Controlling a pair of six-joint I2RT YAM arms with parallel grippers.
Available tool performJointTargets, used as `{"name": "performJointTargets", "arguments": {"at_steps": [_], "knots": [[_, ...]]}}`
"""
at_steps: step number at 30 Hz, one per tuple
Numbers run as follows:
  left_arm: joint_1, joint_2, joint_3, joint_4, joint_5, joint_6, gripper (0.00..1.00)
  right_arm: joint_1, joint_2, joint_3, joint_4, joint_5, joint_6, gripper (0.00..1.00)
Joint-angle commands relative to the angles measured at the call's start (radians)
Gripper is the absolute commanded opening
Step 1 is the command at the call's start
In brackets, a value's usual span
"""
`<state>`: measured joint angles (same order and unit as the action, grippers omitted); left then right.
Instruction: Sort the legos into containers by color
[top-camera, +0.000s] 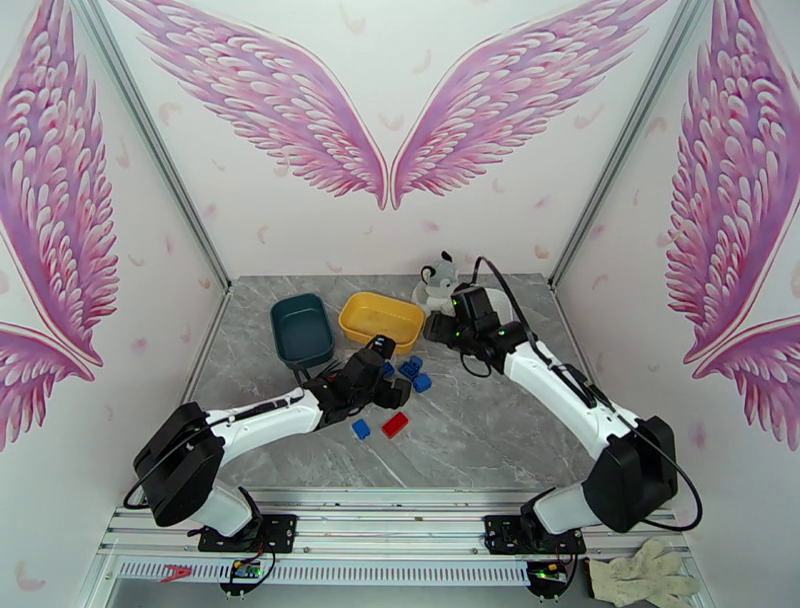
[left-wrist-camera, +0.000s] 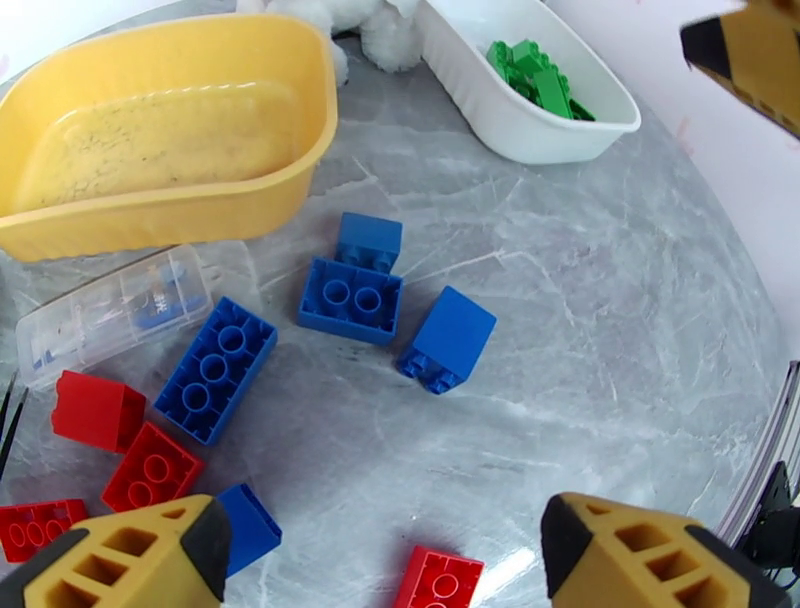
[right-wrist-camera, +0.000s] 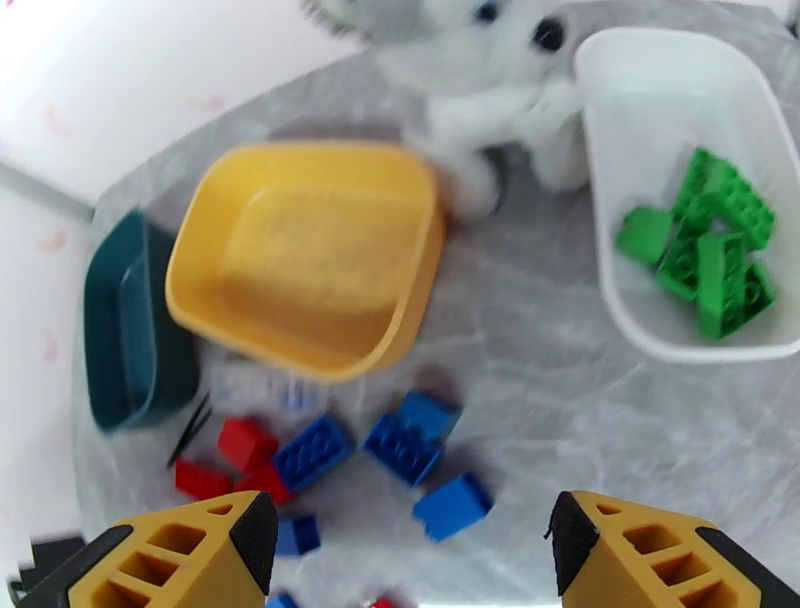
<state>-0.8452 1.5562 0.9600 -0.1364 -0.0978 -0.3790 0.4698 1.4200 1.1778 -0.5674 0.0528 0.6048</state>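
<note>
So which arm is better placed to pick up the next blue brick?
Left, I'd say: the left tool is open, low, right beside the blue bricks. The right tool is farther back, nearer the white tub and plush toy.

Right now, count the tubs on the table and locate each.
3. The dark teal tub is leftmost, the yellow tub next to it, and the white tub to the right beside the plush toy, holding green bricks.
</note>
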Motion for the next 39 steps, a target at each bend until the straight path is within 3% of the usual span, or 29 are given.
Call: {"name": "performJointTargets", "arguments": {"at_steps": [1, 7, 11, 13, 18, 23, 27, 39], "knots": [[-0.005, -0.001, 0.082, -0.154, -0.01, 0.061, 0.85, -0.006, -0.091, -0.149, 0.033, -0.02, -0.01, 0.78], [-0.013, -0.053, 0.093, -0.262, 0.026, 0.063, 0.82, -0.006, -0.218, -0.303, 0.093, -0.012, -0.076, 0.78], [-0.054, -0.056, 0.036, -0.26, -0.039, 0.084, 0.85, -0.005, -0.216, -0.348, 0.212, -0.173, -0.02, 0.78], [-0.068, -0.037, 0.014, -0.24, -0.04, 0.096, 0.86, 0.0, -0.205, -0.364, 0.245, -0.191, -0.012, 0.78], [-0.131, 0.064, 0.015, -0.246, -0.114, 0.135, 0.86, 0.006, -0.213, -0.438, 0.264, -0.181, -0.034, 0.79], [-0.143, 0.146, 0.026, -0.252, -0.094, 0.159, 0.84, 0.002, -0.232, -0.415, 0.216, -0.137, -0.041, 0.87], [-0.14, 0.218, 0.055, -0.268, -0.082, 0.17, 0.8, -0.002, -0.263, -0.437, 0.213, -0.085, -0.034, 0.93], [-0.142, 0.295, 0.097, -0.275, -0.051, 0.17, 0.59, -0.025, -0.228, -0.434, 0.203, -0.06, -0.014, 0.92]]}}
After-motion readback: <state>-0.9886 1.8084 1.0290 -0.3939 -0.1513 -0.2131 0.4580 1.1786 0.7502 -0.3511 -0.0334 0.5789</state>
